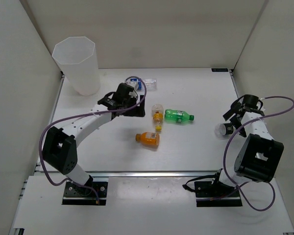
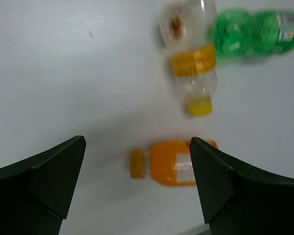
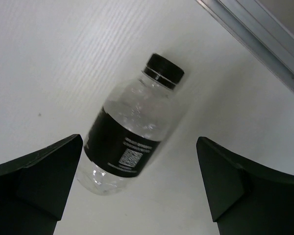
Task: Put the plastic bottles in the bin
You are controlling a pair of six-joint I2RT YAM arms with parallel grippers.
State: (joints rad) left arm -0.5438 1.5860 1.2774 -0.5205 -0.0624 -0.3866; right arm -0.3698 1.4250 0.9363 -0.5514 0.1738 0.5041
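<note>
The bin, a tall translucent white container, stands at the back left. Three plastic bottles lie mid-table: a clear one with a yellow cap, a green one and an orange-filled one. A bottle with a blue label lies behind my left gripper. That gripper is open above the table, left of the yellow-capped bottle, with the orange bottle below its right finger. My right gripper is open above a clear bottle with a black label and cap, not touching it.
White walls close in the table on the left, back and right. A metal rail runs along the table's right edge close to the black-labelled bottle. The green bottle touches the yellow-capped one.
</note>
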